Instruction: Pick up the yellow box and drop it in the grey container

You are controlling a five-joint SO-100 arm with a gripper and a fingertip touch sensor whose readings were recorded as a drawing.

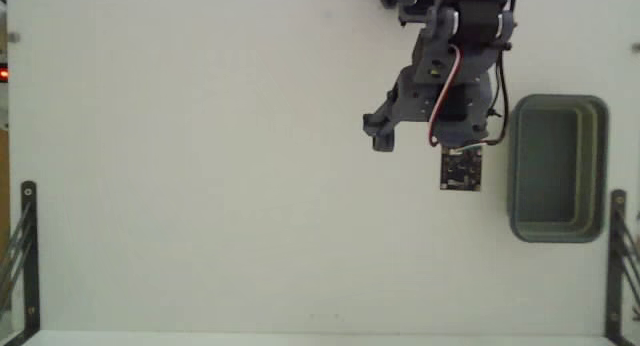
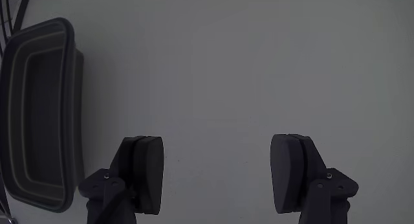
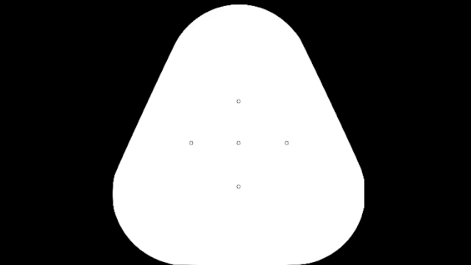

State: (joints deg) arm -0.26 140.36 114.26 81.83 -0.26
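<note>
The yellow box does not show in the fixed view or the wrist view. The grey container [image 1: 557, 105] stands at the right side of the white table, and nothing shows inside it. In the wrist view the container [image 2: 65, 36] lies along the left edge. My gripper [image 2: 218, 175] is open over bare table, with a wide gap between the two dark fingers [image 2: 145, 175] and nothing between them. In the fixed view the gripper [image 1: 432, 128] hangs under the arm just left of the container, with the small camera board below it.
Black metal brackets [image 1: 25, 248] stand at the lower left edge of the table and at the lower right [image 1: 619, 256] beside the container. The arm's base is at the top edge.
</note>
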